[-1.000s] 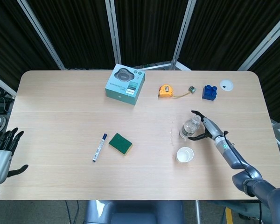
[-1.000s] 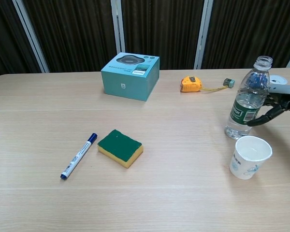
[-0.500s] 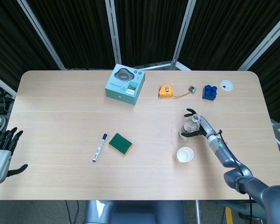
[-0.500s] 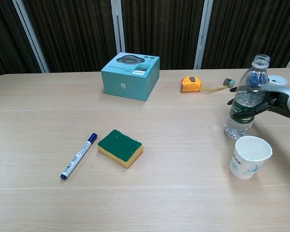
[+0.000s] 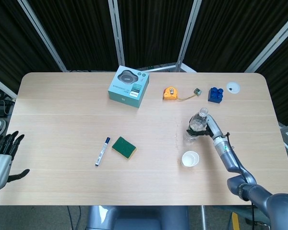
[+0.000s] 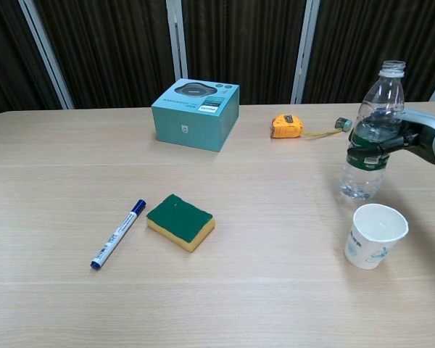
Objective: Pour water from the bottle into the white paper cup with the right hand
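my right hand (image 6: 413, 138) grips the bottle (image 6: 370, 141) at its label, upright, just behind the white paper cup (image 6: 375, 235). i should carry its mouth over the rim, then tilt slowly.

Box (image 5: 129, 86), tape measure (image 5: 170, 93), block (image 5: 215, 94): table (image 5: 62, 124) far edge. Pen (image 5: 102, 151) left of sponge (image 5: 124, 147). Bottle (image 5: 196, 128) behind cup (image 5: 190, 158), right side.

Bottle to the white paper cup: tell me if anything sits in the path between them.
Nothing visible does. The right hand grips the bottle around its green label, upright, with no cap on it. The white paper cup stands open on the table just in front of it, bare wood between. The tape measure lies behind, out of the path.
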Motion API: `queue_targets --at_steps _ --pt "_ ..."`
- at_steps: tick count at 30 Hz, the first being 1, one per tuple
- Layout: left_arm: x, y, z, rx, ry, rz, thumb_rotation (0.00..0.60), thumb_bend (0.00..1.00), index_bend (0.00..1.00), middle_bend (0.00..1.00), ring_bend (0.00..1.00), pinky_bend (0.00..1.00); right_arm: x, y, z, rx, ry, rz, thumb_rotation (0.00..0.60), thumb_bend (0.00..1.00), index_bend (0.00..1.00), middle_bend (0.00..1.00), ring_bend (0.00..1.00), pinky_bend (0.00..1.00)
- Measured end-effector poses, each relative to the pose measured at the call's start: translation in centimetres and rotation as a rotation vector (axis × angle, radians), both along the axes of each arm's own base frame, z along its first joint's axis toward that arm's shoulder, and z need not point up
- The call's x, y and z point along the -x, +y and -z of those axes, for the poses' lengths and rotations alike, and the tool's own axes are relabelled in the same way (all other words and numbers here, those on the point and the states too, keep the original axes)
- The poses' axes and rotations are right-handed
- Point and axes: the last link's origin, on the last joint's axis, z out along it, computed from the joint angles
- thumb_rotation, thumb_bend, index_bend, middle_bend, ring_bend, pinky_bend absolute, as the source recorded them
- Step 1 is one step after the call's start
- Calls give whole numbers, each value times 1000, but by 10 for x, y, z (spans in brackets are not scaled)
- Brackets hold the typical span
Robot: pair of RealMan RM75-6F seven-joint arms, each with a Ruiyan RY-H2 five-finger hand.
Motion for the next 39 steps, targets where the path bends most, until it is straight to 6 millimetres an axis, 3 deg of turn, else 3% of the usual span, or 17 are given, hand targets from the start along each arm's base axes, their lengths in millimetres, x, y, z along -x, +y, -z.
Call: queue_targets --at_steps 7,14,20,29,39 --pt "-6 -5 -2 7 -21 29 600 0 0 0 0 0 7 6 -36 107 110 -89 600 467 546 639 573 471" --pt "-11 -8 -4 13 -43 52 600 0 0 0 0 0 28 27 -83 216 394 -204 600 490 545 639 572 471" --pt "-16 -9 -5 -2 -46 60 600 0 0 0 0 0 42 49 -104 246 653 -317 600 530 547 642 574 471" --pt "-18 -8 -4 5 -51 63 600 0 0 0 0 0 51 76 -100 210 916 -442 600 532 548 649 579 473" --pt "-14 -9 -8 -4 -51 51 600 0 0 0 0 0 50 82 -80 179 1064 -507 600 532 548 649 581 476"
